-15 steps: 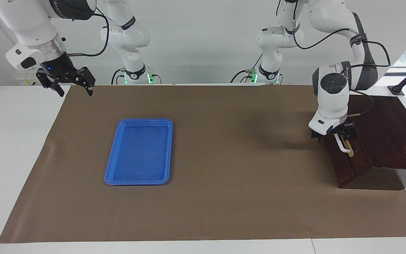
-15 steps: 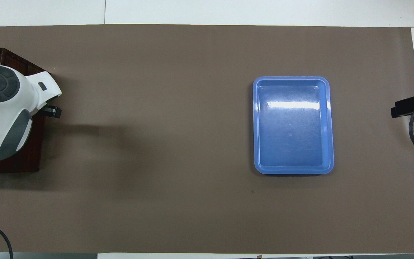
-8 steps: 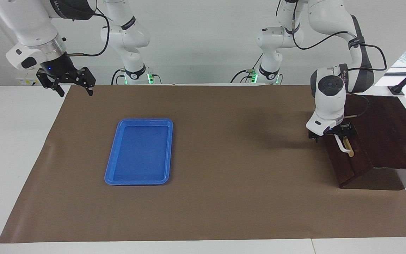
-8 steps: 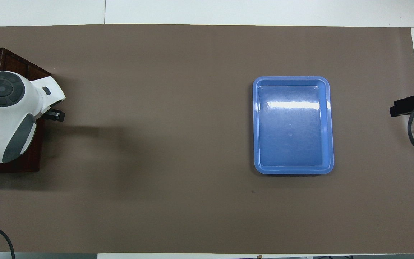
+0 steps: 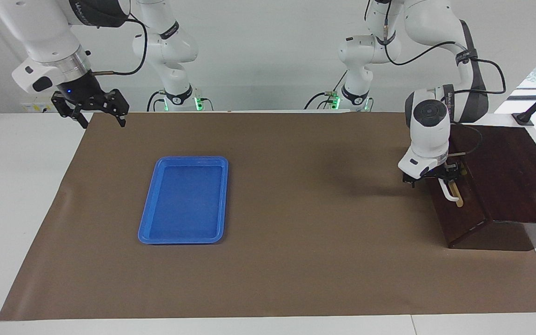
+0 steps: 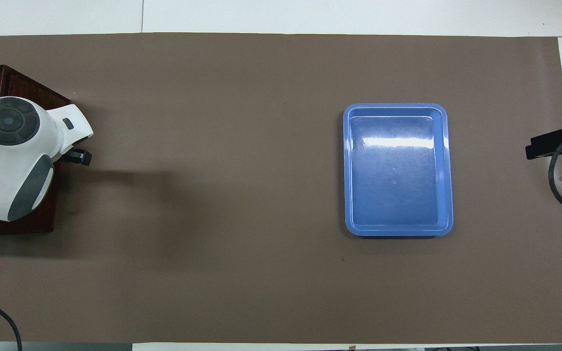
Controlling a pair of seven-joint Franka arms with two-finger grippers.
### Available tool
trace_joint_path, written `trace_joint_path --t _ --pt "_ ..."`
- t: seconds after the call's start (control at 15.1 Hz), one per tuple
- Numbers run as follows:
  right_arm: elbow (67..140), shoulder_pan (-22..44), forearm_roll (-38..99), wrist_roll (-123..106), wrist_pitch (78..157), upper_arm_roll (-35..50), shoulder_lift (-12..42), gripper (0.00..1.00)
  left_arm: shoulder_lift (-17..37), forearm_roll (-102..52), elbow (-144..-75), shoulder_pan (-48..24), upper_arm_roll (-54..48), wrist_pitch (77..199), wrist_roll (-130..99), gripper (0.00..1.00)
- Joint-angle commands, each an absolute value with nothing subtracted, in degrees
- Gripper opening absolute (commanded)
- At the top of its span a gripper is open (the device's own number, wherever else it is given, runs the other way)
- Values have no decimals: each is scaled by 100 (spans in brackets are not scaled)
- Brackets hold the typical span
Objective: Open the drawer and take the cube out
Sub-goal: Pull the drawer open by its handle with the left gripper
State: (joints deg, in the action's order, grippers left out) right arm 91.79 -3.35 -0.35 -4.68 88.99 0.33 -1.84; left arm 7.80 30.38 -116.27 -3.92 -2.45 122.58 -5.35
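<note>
The dark brown drawer (image 5: 464,217) is at the left arm's end of the table, and its front looks closed or nearly closed. My left gripper (image 5: 435,178) sits low at the upper end of the white bar handle (image 5: 449,191) and is open. In the overhead view the left arm's wrist (image 6: 12,156) covers the drawer front. The yellow cube is hidden. My right gripper (image 5: 102,122) is open and empty, and it waits in the air over the table's edge at the right arm's end.
A blue plastic tray (image 5: 184,200) lies empty on the brown mat toward the right arm's end; it also shows in the overhead view (image 6: 398,170). The dark wooden cabinet top (image 5: 510,172) spreads out from the drawer front.
My left gripper has shifted a little toward the table's middle, and the handle has moved slightly with it. The right gripper has barely moved.
</note>
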Motion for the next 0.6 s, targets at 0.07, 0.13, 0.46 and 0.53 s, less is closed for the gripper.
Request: trace_joint_path --t 0.07,0.13,0.46,0.53 --pt "9290 -334 -114 -360 8965 70 -272 100 642 3094 -11725 -790 -246 11989 -773 100" --pt "9290 -334 -114 -369 8965 79 -272 100 633 3094 -11716 -869 -246 11953 -834 100" --pt "9281 -238 -106 -334 9018 88 -272 100 633 2892 -11672 -1125 -246 11848 -914 100" --pt "9281 -159 -105 -308 9018 88 -272 100 633 2883 -11646 -1203 -246 11795 -914 100"
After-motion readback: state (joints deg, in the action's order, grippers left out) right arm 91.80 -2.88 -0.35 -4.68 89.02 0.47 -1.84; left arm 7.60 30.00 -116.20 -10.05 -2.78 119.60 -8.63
